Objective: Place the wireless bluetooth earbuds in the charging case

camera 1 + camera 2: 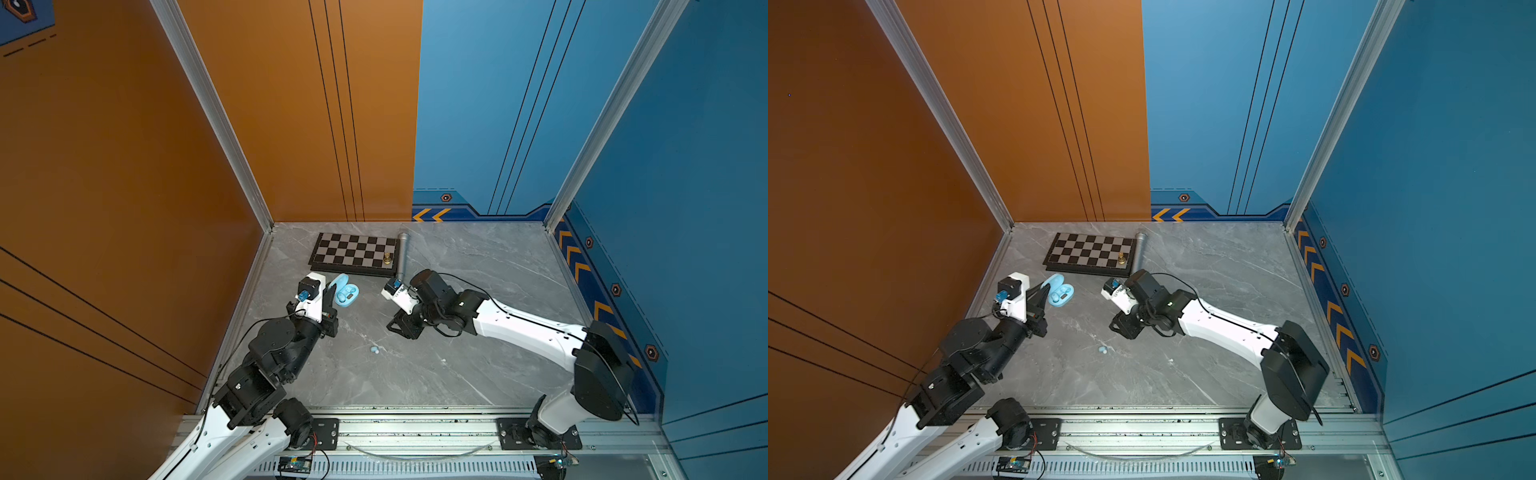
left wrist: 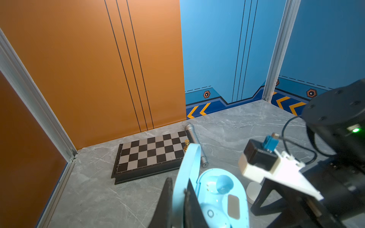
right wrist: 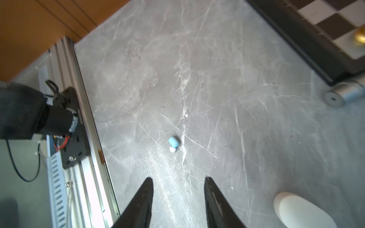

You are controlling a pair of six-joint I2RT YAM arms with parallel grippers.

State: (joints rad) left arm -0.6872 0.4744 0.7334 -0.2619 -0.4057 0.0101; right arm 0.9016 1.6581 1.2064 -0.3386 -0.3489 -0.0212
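— What is the left gripper [image 2: 178, 182] doing?
— It is pinching the raised lid [image 2: 187, 158] of the blue charging case [image 1: 347, 293], left of centre in both top views.
— And the earbud [image 1: 375, 350]?
— It is lying loose on the table [image 1: 478, 374], lower centre. Just right of it, the right gripper [image 3: 178, 178] is hanging with fingers apart, holding nothing.

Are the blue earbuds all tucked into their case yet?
Not quite. One earbud looks seated in the open charging case; the well beside it looks empty. The left gripper pinches the lid up. The loose earbud lies on the table, ahead of the right gripper's open fingers. It needs picking up and inserting.
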